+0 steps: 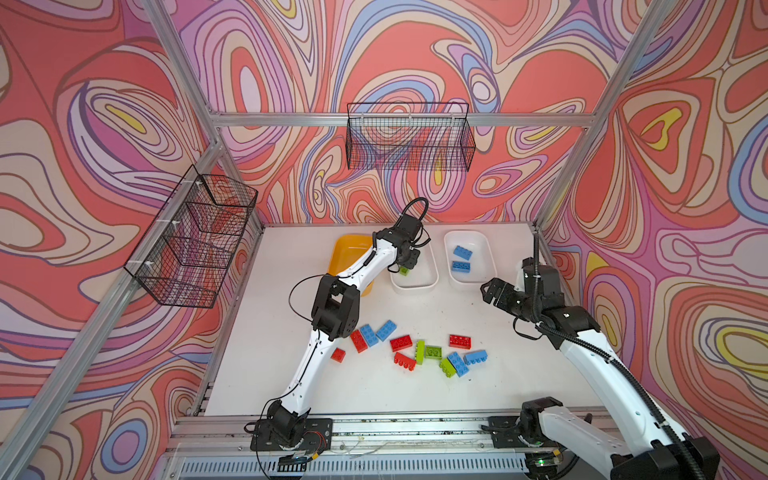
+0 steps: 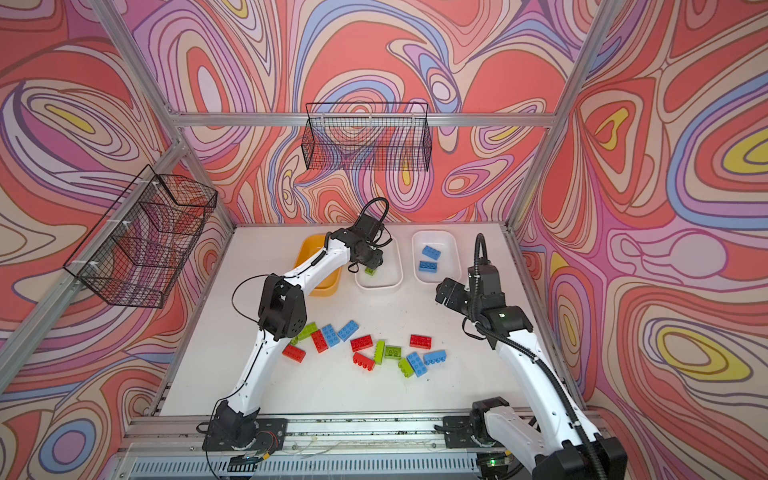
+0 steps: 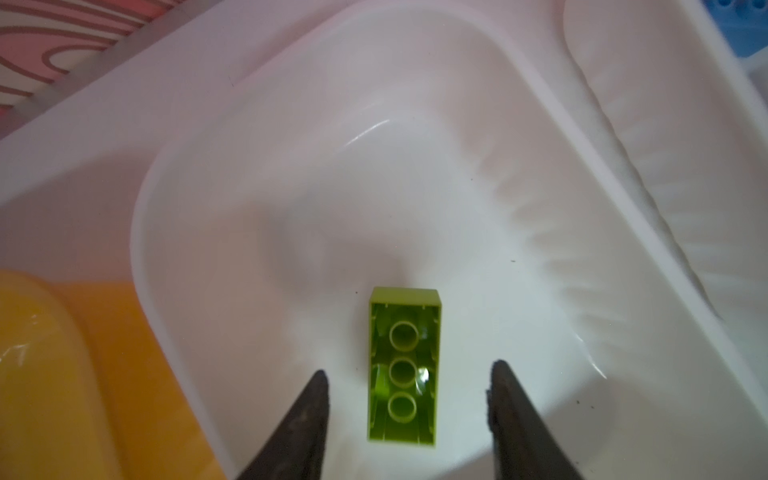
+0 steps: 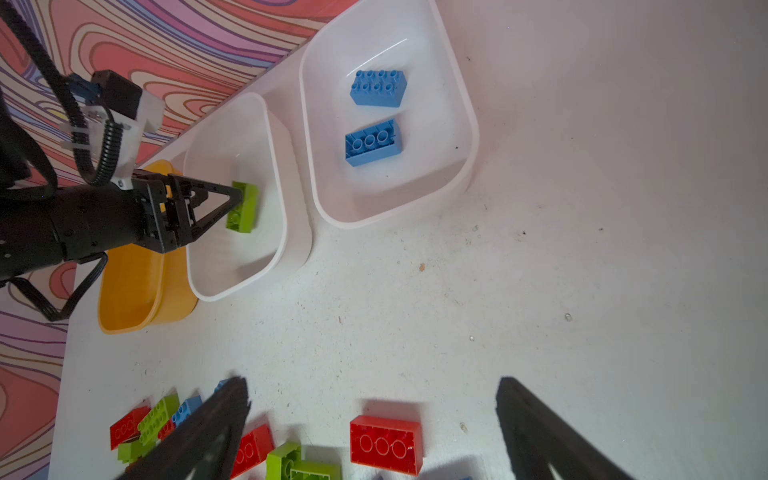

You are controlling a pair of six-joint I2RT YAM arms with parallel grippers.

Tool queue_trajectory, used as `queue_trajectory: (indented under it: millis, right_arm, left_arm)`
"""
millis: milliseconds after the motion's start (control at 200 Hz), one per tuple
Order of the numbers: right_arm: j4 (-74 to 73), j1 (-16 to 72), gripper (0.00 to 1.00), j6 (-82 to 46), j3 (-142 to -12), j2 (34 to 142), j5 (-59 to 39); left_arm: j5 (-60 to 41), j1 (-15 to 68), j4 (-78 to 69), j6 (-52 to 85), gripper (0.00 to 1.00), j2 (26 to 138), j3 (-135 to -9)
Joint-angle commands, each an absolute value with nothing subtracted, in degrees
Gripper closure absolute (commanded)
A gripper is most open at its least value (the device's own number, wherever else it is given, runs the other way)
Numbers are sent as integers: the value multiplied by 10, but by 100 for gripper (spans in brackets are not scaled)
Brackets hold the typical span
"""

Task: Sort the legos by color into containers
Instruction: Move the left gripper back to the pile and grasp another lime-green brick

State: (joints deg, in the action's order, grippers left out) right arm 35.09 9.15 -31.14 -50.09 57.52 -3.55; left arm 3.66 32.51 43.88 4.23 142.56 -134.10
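Note:
My left gripper [image 3: 409, 366] hangs open over the middle white container [image 1: 415, 284]. A lime green lego [image 3: 403, 365] lies underside up between its fingers, touching neither; it also shows in a top view as the green lego [image 1: 404, 271]. The right white container [image 1: 467, 280] holds two light blue legos [image 1: 462, 251]. The yellow-orange container [image 1: 347, 245] is partly hidden by the left arm. My right gripper [image 4: 372, 380] is open and empty, hovering above the table. Loose red, green and blue legos [image 1: 432, 352] lie scattered mid-table.
Black wire baskets hang on the back wall [image 1: 409, 137] and the left wall [image 1: 195, 237]. The left arm's elbow [image 1: 334, 307] stands over the left end of the brick scatter. A metal rail [image 1: 415, 424] runs along the table's front edge.

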Motion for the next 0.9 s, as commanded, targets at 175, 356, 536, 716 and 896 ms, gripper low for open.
queue_trajectory:
  millis: [175,356,536,716,896]
  right_arm:
    - [350,95,2,-313,-525,576,-43]
    - [348,95,2,-312,-520,571,-60]
    - [346,95,2,-315,-502,558,-83]
    - [356,94,2,-311,-467,526,-81]
    - [353,95,2,-327,-427,489,-85]
  left_arm:
    - [38,321,448,72,34,1361,-1316]
    - [87,321,415,123,37,1203,-1115]
    - [81,330,375,165,37,1012,-862]
    - [103,418,370,249,36,881,-680]
    - [106,548,335,341,36,860,-619]
